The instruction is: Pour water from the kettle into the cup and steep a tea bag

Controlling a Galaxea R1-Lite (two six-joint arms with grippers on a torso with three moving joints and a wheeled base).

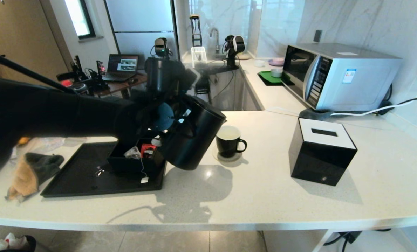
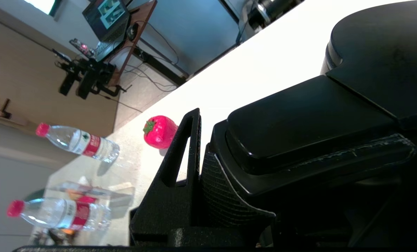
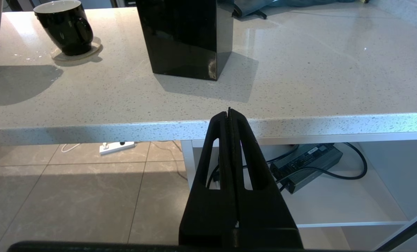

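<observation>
One kettle (image 1: 193, 134), matte black and tapered, hangs tilted at the centre of the head view, its top edge leaning toward the cup (image 1: 228, 141) just to its right. The left gripper (image 1: 166, 119) is clamped on the kettle's handle; in the left wrist view one ribbed finger (image 2: 180, 168) presses against the glossy black grip. One cup, black outside and white inside with a loop handle, stands on a pale round coaster (image 1: 229, 156) right of centre. One tea bag (image 1: 133, 152), a small greyish pouch, lies on the rim of a black box (image 1: 135, 162) left of centre, its white string and tag (image 1: 144, 180) dangling down the front. The box sits on one black tray (image 1: 79, 176) at lower left. Whether water is flowing cannot be told.

The right gripper (image 3: 229, 115) rests below the counter edge in the right wrist view, its fingers pressed together on nothing.

Two red-capped bottles (image 2: 77, 141) and one red strawberry (image 2: 159, 131) show in the left wrist view. One black tissue box (image 1: 320, 150) stands at right, one microwave (image 1: 338, 75) at upper right, one crumpled cloth (image 1: 29, 173) at far left.

The counter (image 1: 264, 196) is pale speckled stone; marble-patterned walls rise behind it, and a desk with a laptop (image 1: 121, 67) sits at upper left.
</observation>
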